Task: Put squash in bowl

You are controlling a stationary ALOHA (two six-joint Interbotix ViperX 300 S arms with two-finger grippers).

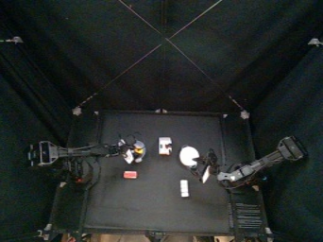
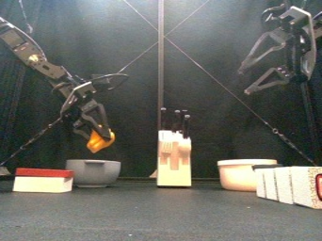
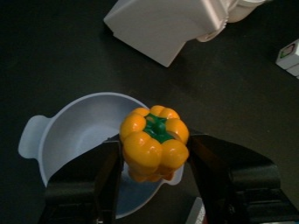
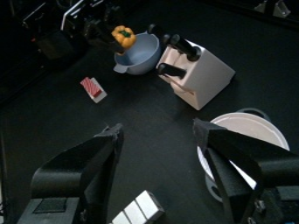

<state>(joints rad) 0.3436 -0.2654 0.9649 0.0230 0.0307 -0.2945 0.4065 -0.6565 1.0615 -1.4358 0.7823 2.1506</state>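
Note:
The squash [image 3: 155, 143], a yellow-orange toy piece with a green top, is held just above the pale blue-grey bowl [image 3: 70, 149]. My left gripper [image 3: 155, 164] is shut on it, one jaw on each side. In the front view the squash [image 2: 98, 141] hangs a little above the bowl [image 2: 93, 171]. The top view puts the squash [image 1: 124, 145] and the bowl [image 1: 131, 149] left of the table's middle. My right gripper [image 4: 163, 144] is open and holds nothing, raised over the table's right side, far from the bowl [image 4: 140, 54].
A white knife block [image 2: 174, 158] stands mid-table, just right of the bowl. A red block [image 2: 43, 179] lies front left. A white round dish [image 2: 246, 173] and white boxes [image 2: 292, 184] sit on the right. The right arm [image 2: 283, 47] hangs high.

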